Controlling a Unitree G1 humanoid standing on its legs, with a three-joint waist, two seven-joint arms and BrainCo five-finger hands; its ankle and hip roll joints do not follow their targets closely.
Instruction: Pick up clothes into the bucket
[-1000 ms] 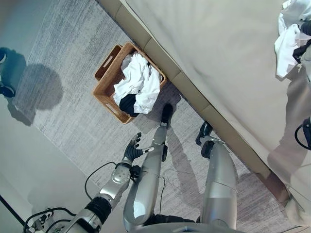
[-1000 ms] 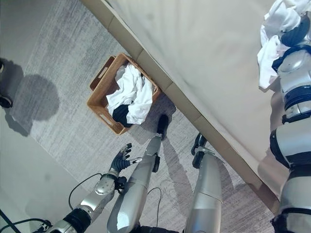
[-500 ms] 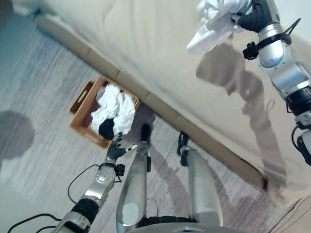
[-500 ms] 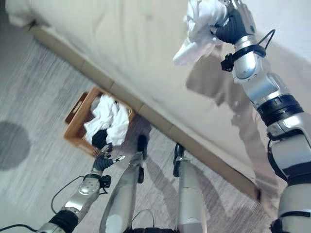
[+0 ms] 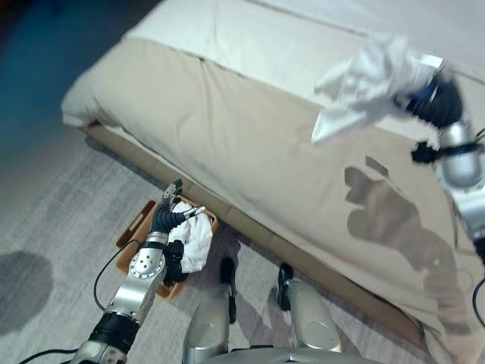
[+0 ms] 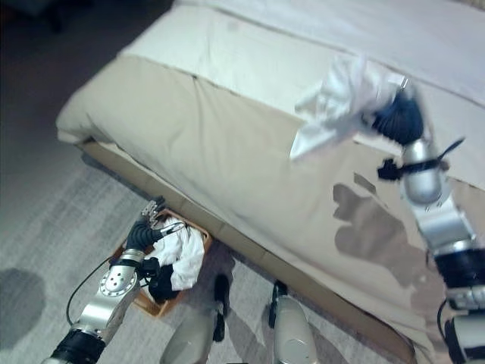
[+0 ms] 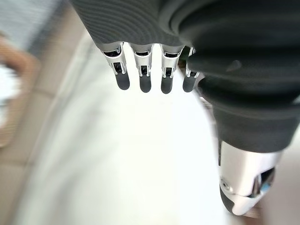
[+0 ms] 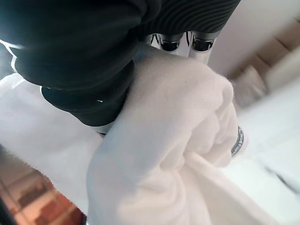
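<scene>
My right hand [image 5: 438, 102] is raised above the beige bed [image 5: 250, 144], shut on a bunched white garment [image 5: 364, 80] that hangs from it in the air. In the right wrist view the white garment [image 8: 173, 154] wraps over the fingers [image 8: 201, 44]. A woven basket [image 5: 130, 235] stands on the floor against the bed's side, holding white clothes [image 5: 195, 241] and something dark. My left hand [image 5: 168, 216] hovers high above the basket with straight, relaxed fingers [image 7: 140, 79] and nothing in it.
The bed runs across the upper scene with a white sheet [image 5: 394, 23] at its far side and a low wooden base [image 5: 250, 227] along the grey carpet [image 5: 53, 212]. Open carpet lies left of the basket.
The camera has swung up toward the bed. My right hand has carried the white garment further over the mattress. My left hand now sits over the basket instead of beside it.
</scene>
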